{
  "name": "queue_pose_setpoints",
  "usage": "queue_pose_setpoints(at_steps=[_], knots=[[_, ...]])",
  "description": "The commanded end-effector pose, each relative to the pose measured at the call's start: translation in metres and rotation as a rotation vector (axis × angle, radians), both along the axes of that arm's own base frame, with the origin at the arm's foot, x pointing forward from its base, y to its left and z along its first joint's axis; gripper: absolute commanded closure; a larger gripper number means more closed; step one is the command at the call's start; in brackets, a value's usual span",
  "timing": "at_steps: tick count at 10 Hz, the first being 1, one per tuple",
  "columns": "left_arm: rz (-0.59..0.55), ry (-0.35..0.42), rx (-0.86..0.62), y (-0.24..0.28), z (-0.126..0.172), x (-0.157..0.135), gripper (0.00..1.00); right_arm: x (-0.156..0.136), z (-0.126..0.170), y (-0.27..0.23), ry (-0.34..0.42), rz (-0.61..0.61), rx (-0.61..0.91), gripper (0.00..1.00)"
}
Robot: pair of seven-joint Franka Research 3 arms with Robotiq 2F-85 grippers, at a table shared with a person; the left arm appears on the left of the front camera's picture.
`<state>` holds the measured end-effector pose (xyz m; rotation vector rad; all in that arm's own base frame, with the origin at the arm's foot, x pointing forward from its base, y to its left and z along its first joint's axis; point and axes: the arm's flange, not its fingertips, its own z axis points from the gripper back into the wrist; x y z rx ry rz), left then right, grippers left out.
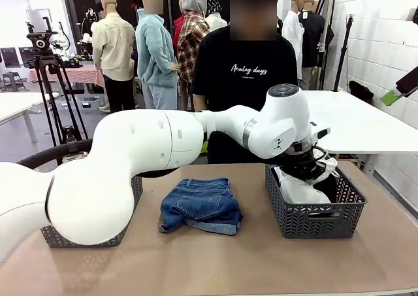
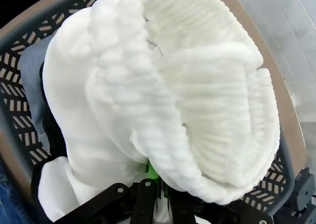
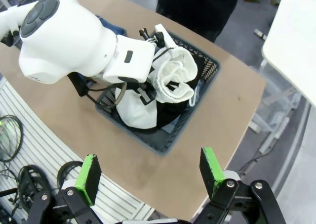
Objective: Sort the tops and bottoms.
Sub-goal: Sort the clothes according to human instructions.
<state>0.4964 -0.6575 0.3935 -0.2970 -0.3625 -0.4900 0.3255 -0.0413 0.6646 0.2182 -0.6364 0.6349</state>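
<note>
At the far left a grey lattice basket sits half hidden behind the left arm. The denim shorts lie folded mid-counter, apart from both baskets. Denim looks stiffer and heavier than knit, so the waistband or a cuffed hem should give a firm pinch.

The left arm reaches across above the shorts to the right basket. There the left gripper is down among the clothes, jaws closed tight on a bunched fold of the white ribbed top. That top is soft, light and bulky. It will likely sag from any grip and could snag on the lattice rim, so a deep fold is the better hold. It rests on the black top inside the basket.

The right gripper hangs high off the counter's right side, jaws spread wide and empty.

The counter is bare in front of the shorts — the right basket stands close to the right edge.
</note>
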Motion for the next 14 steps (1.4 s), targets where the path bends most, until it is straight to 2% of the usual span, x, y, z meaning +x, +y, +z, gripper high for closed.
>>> queue_pose_setpoints(at_steps=[1,2,5,7,12,13,14], knots=[[-0.017,-0.003,0.005,-0.018,0.013,0.015,1.0,0.0,0.0,0.0,0.006,-0.002,-0.008,0.0],[-0.008,-0.008,0.001,-0.015,0.024,0.013,1.0,0.0,0.0,0.0,0.006,-0.002,-0.008,0.0],[0.004,-0.065,0.004,-0.006,0.056,0.006,0.42,0.0,0.0,0.0,0.006,-0.002,-0.008,0.0],[0.003,-0.075,0.006,-0.002,0.072,0.003,0.04,0.0,0.0,0.0,0.006,-0.002,-0.008,0.0],[0.017,-0.108,-0.032,0.001,0.102,-0.012,0.04,0.0,0.0,0.0,0.006,-0.002,-0.008,0.0],[0.0,-0.065,-0.046,0.003,0.089,-0.009,0.04,0.0,0.0,0.0,0.006,-0.002,-0.008,0.0],[0.0,-0.065,-0.046,0.003,0.089,-0.009,0.04,0.0,0.0,0.0,0.006,-0.002,-0.008,0.0]])
